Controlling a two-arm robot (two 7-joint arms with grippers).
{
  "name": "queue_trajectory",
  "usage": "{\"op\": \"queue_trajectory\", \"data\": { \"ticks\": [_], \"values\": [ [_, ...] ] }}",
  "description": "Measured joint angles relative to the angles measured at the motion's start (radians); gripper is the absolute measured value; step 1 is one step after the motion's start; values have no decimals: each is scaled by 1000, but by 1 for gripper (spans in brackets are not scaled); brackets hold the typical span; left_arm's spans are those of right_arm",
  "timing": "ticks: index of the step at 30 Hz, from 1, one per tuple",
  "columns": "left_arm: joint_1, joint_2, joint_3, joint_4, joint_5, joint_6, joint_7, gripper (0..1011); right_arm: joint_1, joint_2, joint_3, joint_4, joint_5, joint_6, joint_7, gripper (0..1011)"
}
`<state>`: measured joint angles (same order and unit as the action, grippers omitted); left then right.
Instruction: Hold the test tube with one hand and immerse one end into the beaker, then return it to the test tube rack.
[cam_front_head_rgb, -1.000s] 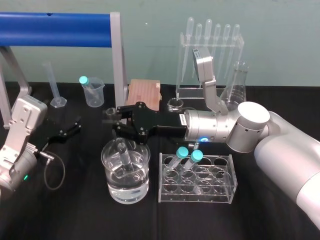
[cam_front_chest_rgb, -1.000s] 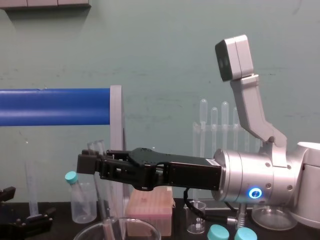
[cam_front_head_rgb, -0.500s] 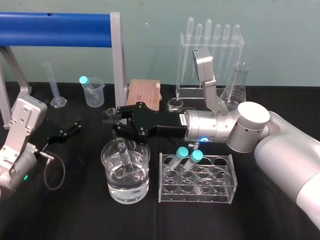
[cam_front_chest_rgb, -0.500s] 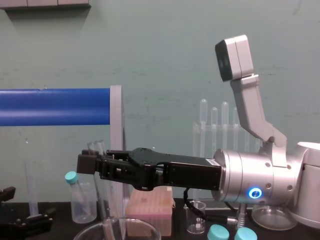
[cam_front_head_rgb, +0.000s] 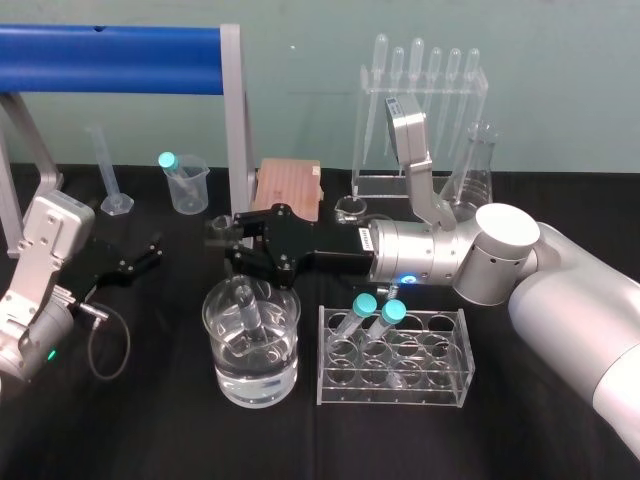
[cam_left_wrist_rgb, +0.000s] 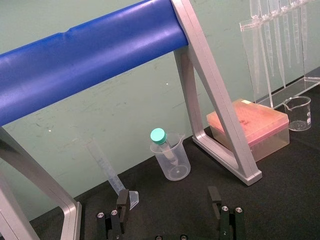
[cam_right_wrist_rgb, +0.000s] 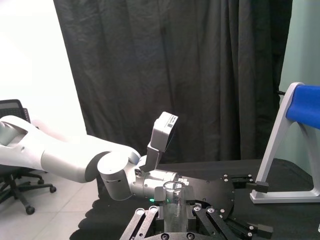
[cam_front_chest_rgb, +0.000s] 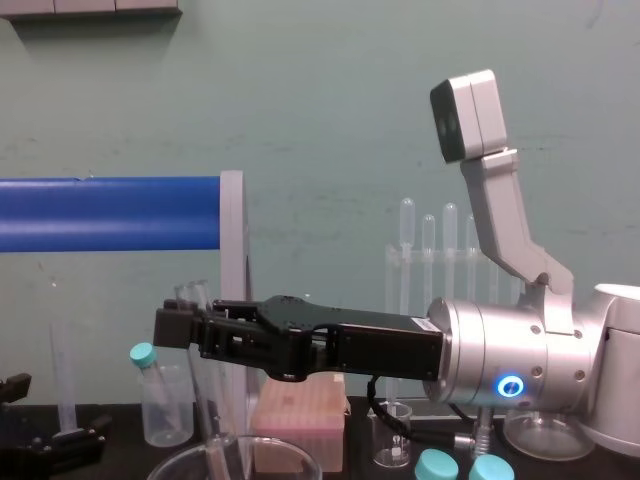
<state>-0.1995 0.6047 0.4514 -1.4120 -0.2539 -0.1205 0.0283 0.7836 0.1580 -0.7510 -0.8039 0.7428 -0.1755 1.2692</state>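
Note:
The wide glass beaker (cam_front_head_rgb: 251, 345) holds clear liquid and stands left of the clear test tube rack (cam_front_head_rgb: 394, 372). My right gripper (cam_front_head_rgb: 229, 243) reaches in from the right above the beaker and is shut on the upper part of the test tube (cam_front_head_rgb: 245, 303). The tube leans slightly, its lower end inside the beaker. From the chest, the right gripper (cam_front_chest_rgb: 186, 327) holds the test tube (cam_front_chest_rgb: 207, 405) above the beaker (cam_front_chest_rgb: 236, 459) rim. The right wrist view shows the test tube (cam_right_wrist_rgb: 173, 201) clamped between the fingers. My left gripper (cam_front_head_rgb: 136, 260) rests open at the left, also seen as the left gripper (cam_left_wrist_rgb: 168, 201).
Two teal-capped tubes (cam_front_head_rgb: 372, 311) lean in the rack. Behind stand a small plastic beaker (cam_front_head_rgb: 187, 183) with a capped tube, a graduated cylinder (cam_front_head_rgb: 110, 178), a pink tip box (cam_front_head_rgb: 290, 186), a pipette stand (cam_front_head_rgb: 421, 118) and a conical flask (cam_front_head_rgb: 474, 166). A blue bar (cam_front_head_rgb: 110, 46) on a grey frame crosses the back left.

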Motion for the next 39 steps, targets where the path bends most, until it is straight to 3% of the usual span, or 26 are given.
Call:
{"op": "queue_trajectory", "data": {
  "ticks": [16, 23, 30, 34, 39],
  "values": [
    [0, 0, 0, 0, 0, 0, 0, 1000, 0, 0, 0, 0, 0, 0, 1, 227],
    [0, 0, 0, 0, 0, 0, 0, 1000, 0, -2, 10, -22, 16, 1, 35, 227],
    [0, 0, 0, 0, 0, 0, 0, 1000, -22, 42, 40, -149, 53, 5, 23, 227],
    [0, 0, 0, 0, 0, 0, 0, 1000, -41, 87, 73, -256, 80, -3, -13, 227],
    [0, 0, 0, 0, 0, 0, 0, 1000, -82, 160, 143, -397, 124, -38, -80, 227]
  ]
}}
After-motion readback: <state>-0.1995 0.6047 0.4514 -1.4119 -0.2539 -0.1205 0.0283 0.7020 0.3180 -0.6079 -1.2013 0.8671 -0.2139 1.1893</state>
